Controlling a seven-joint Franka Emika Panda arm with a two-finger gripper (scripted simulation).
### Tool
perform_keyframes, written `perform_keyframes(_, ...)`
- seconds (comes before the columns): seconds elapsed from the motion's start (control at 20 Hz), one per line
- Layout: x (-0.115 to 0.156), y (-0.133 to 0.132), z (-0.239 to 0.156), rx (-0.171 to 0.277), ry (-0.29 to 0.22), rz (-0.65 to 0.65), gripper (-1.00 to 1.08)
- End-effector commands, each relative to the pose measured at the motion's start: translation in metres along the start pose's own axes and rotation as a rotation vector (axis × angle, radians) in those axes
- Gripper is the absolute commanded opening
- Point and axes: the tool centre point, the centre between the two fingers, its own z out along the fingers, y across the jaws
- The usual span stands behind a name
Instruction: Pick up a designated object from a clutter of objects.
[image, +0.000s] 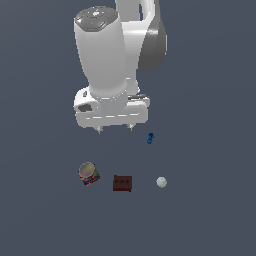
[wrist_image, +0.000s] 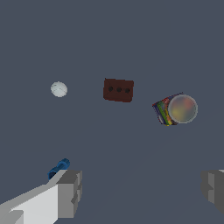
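While the gripper (image: 115, 129) hangs with jaws spread wide and empty above the floor, the can (image: 88, 173) stands at about seven o'clock from it in the exterior view, upright, with the block (image: 122, 183) just beside it.

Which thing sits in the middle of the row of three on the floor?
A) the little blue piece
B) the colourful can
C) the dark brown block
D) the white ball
C: in the exterior view the dark brown block lies between the colourful can and the white ball; the little blue piece sits apart from the row.
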Motion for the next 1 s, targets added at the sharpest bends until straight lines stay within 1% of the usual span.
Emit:
perform_keyframes(0.0,0.009,0.013,0.013,-0.005,-0.001,-0.041,1.0)
perform_keyframes(0.5,0.04,0.078,0.083,-0.02,-0.007,-0.236,1.0)
perform_keyframes(0.7,0.047,0.101,0.11,-0.023,-0.009,-0.304,1.0)
perform_keyframes(0.95,0.051,0.122,0.136,-0.025,-0.011,-0.367,1.0)
